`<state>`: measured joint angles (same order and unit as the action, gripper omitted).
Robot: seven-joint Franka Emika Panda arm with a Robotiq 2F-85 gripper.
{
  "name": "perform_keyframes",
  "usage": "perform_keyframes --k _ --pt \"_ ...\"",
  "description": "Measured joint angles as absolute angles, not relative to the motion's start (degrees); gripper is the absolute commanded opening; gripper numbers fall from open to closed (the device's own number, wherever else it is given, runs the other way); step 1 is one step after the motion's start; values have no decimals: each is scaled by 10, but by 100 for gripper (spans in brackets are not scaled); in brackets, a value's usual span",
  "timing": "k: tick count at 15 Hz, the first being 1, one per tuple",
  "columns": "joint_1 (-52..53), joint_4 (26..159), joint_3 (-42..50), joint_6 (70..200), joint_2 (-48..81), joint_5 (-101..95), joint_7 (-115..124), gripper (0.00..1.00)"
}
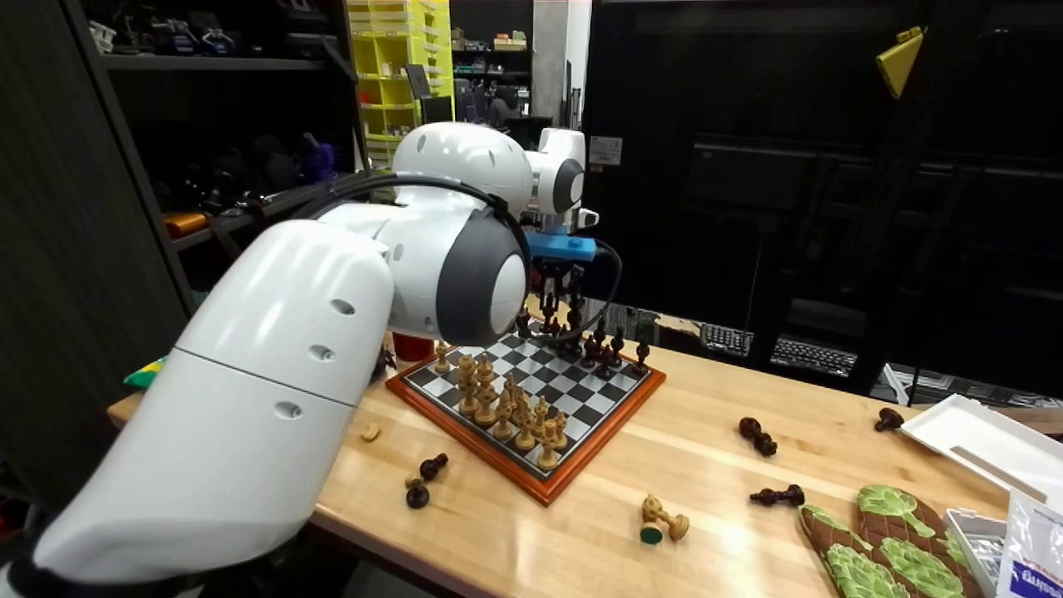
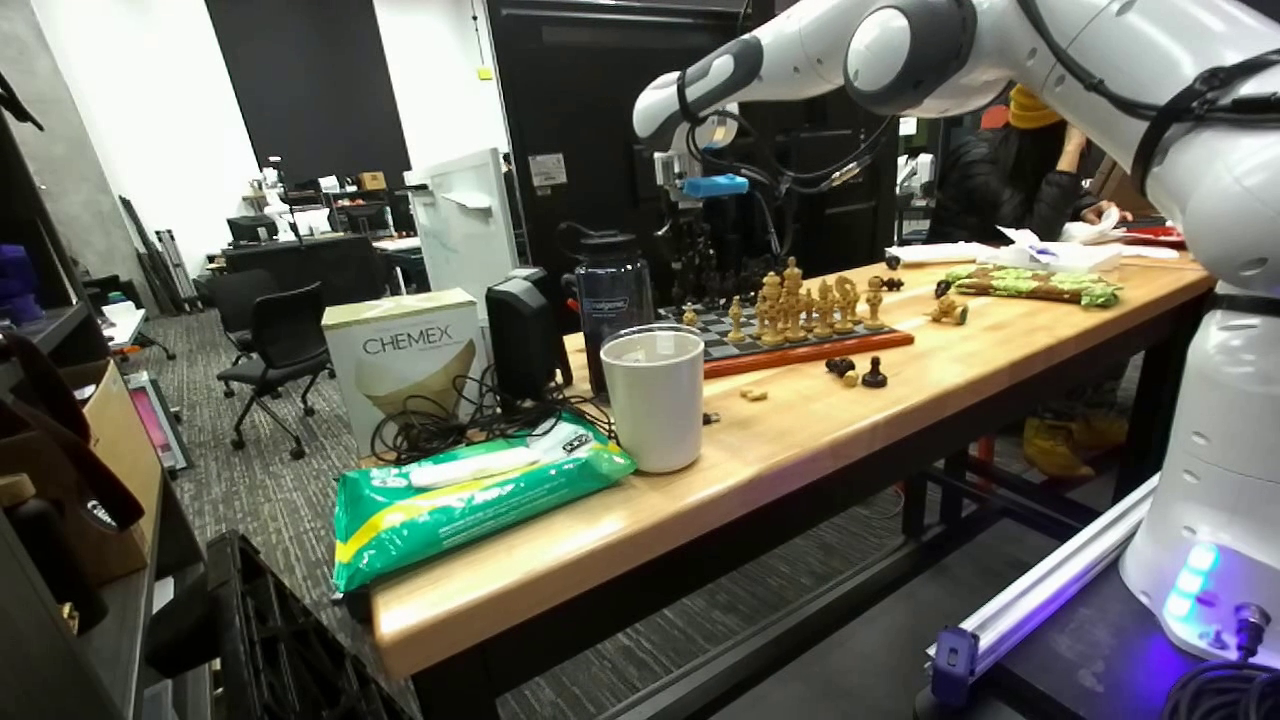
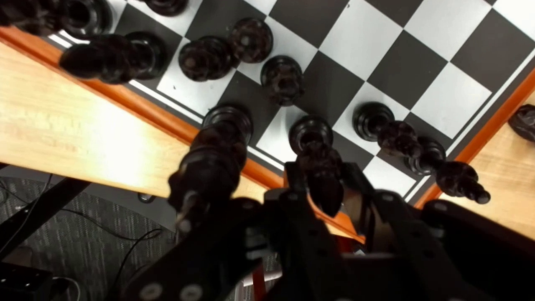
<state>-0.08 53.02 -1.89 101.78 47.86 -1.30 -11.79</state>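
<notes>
One dark bishop point(image 3: 319, 162) sits gripped in the pincer point(image 3: 322, 177), its base seemingly resting near the edge of the chessboard point(image 3: 361, 39). A sideways drift could topple the taller king or queen point(image 3: 213, 161) beside it; too light a squeeze could let the bishop slip.

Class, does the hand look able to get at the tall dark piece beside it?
Probably not now: the hand has a bishop between its fingers. Otherwise, the tall piece stands close beside, seemingly unobstructed.
</notes>
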Motion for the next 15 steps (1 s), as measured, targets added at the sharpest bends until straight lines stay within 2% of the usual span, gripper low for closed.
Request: perform_keyframes --k 11,12,15 --pt "-1 481 -17 1009 513 -18 -131 7" --pt "-1 479 -17 1008 514 -18 -131 47" --pt "-1 475 -17 1006 517 -18 -131 63"
